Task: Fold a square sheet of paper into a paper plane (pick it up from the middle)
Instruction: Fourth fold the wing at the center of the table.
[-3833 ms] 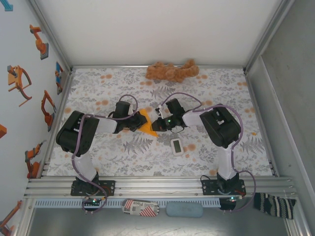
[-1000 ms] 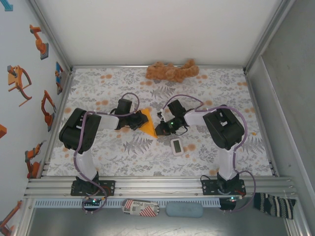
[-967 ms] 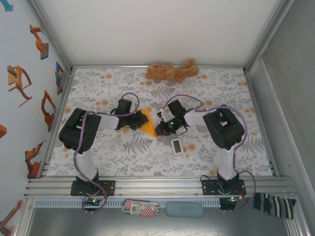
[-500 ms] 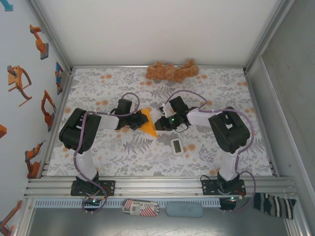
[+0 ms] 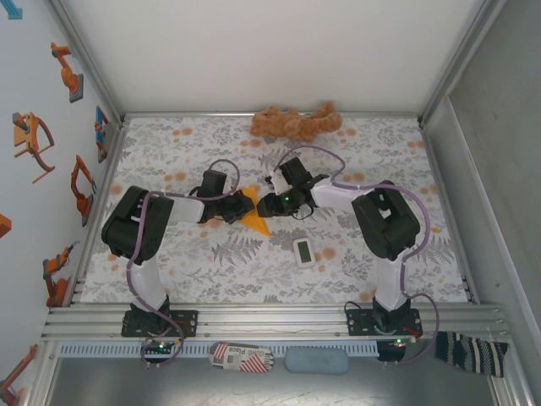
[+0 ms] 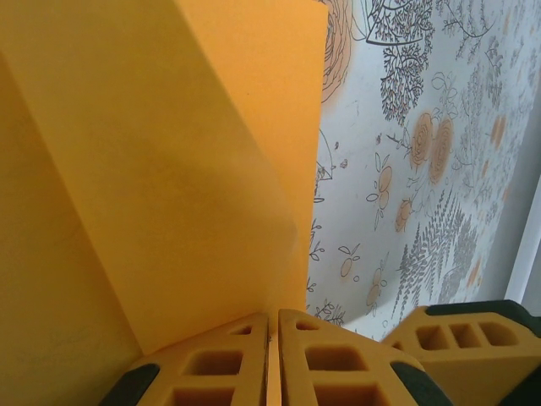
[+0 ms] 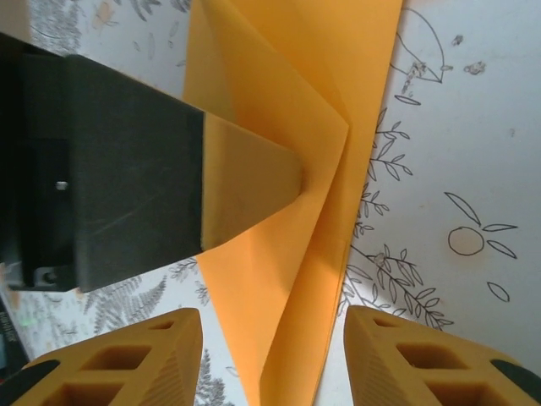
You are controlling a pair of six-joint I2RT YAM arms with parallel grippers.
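The square sheet of paper [image 5: 254, 219] is orange and folded into a creased, pointed shape; it lies on the floral table between the two arms. My left gripper [image 5: 238, 209] is shut on it from the left. In the left wrist view the left gripper [image 6: 272, 320] pinches the paper's [image 6: 169, 169] edge between its closed fingers. My right gripper [image 5: 267, 204] is at the paper's right side. In the right wrist view the right gripper [image 7: 270, 359] stands open, its fingers [image 7: 131, 364] on either side of the layered paper [image 7: 287, 254] without touching it. The left gripper's tip [image 7: 254, 182] presses on the paper there.
A small white rectangular device [image 5: 304, 251] lies on the table just near of the right arm. A brown plush toy [image 5: 296, 123] rests against the back wall. Metal rails [image 5: 270, 317] edge the near side, and walls close the left and right.
My right gripper has opened, letting go of the paper, and shifted away from the bases and slightly left. The left gripper keeps its grip in the same place.
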